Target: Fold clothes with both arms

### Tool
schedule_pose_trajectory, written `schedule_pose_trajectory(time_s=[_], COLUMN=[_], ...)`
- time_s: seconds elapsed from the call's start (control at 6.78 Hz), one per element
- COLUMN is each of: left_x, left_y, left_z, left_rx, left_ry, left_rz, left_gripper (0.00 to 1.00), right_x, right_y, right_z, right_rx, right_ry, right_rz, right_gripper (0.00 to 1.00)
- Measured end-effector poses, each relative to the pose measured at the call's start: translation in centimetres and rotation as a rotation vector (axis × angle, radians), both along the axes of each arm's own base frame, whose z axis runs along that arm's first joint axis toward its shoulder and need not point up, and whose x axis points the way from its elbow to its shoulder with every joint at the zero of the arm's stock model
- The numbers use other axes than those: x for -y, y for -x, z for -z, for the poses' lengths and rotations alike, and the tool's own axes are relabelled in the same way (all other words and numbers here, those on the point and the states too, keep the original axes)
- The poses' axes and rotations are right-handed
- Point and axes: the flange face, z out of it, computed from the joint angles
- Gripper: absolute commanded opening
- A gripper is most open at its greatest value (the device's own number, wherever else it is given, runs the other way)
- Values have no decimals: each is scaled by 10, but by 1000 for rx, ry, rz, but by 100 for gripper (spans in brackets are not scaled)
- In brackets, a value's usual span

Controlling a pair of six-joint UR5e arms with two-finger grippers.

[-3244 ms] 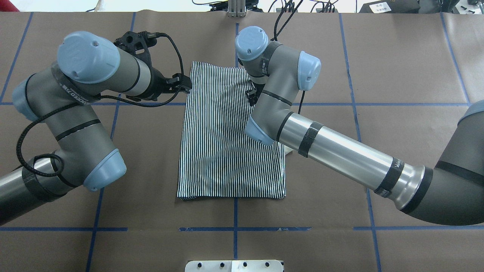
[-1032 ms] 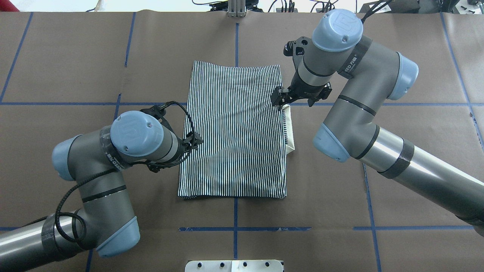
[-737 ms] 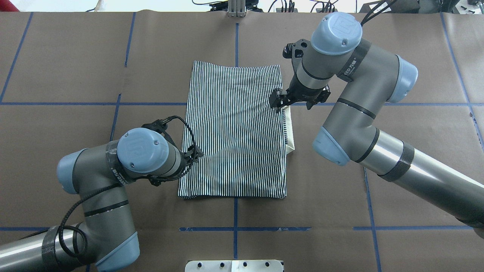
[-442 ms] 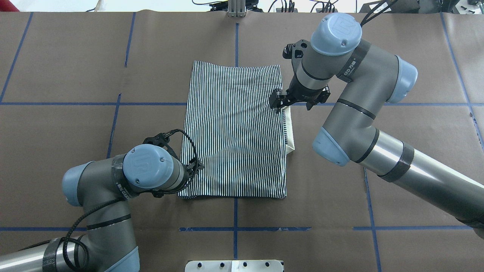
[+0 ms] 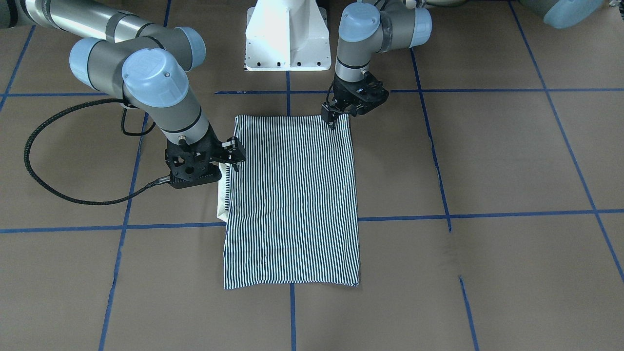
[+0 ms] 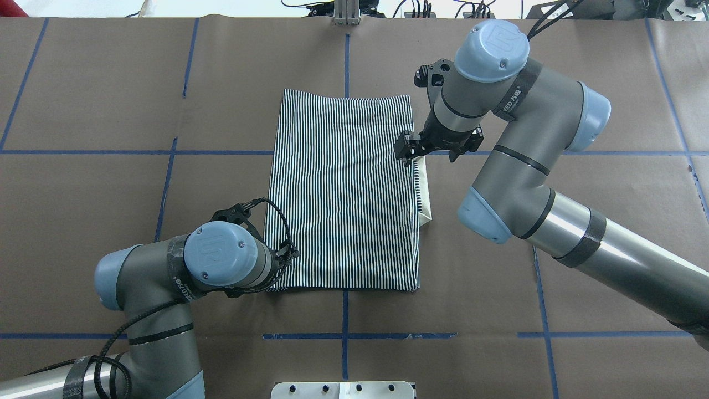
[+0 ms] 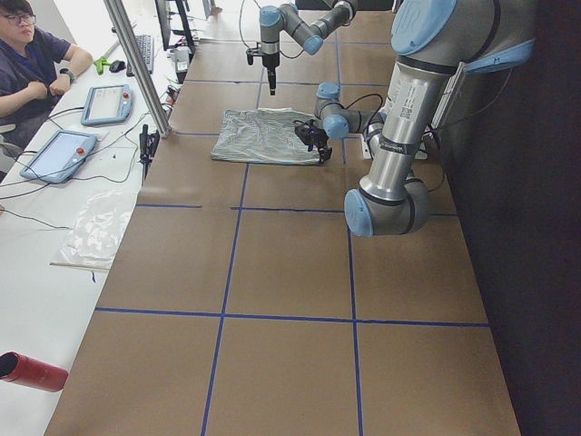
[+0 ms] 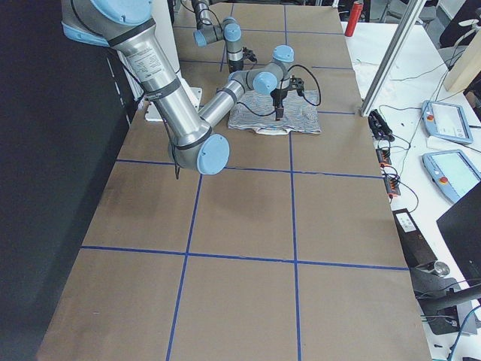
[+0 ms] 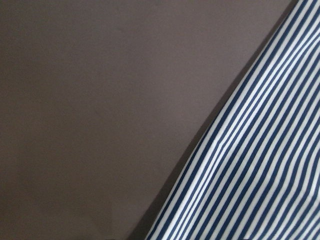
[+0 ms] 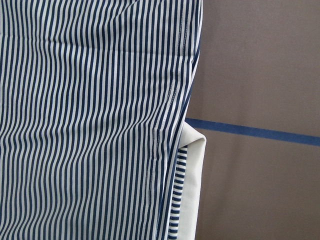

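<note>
The striped shirt (image 6: 343,188) lies folded into a flat rectangle in the middle of the brown table, also seen from across the table (image 5: 292,204). Its cream collar (image 6: 425,188) pokes out along the right edge. My right gripper (image 6: 408,152) hovers above that edge near the collar, jaws wide open and holding nothing. My left gripper (image 6: 292,254) hovers at the shirt's near left corner (image 5: 331,119), also open and empty. The left wrist view shows only the striped edge (image 9: 260,175) on bare table. The right wrist view shows stripes and the collar (image 10: 192,200).
Blue tape lines (image 6: 343,336) grid the brown table cover. The white pedestal base (image 5: 287,34) stands behind the shirt's near edge. A metal plate (image 6: 343,389) sits at the table's front edge. A person (image 7: 27,54) sits at a side desk with tablets.
My left arm has swept from the shirt's far left corner back along its left edge to the near left corner. My right arm swung out to the right edge and has risen.
</note>
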Motion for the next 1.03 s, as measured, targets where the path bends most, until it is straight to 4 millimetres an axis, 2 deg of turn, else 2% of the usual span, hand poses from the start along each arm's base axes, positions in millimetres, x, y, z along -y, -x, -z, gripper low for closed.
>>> schedule_pose_trajectory(time_s=[0.74,1.03], left_x=[-3,-7], left_y=[-2,-4], left_z=[-4,-7], left_rx=[20,33], left_ry=[8,13], left_rz=[-5,-11], left_gripper=[53,51], right_x=[1,1], right_y=[0,0], right_z=[-1,-2], right_rx=[-3,-4], right_ry=[0,0], right_rz=[-1,0], right_gripper=[100,100])
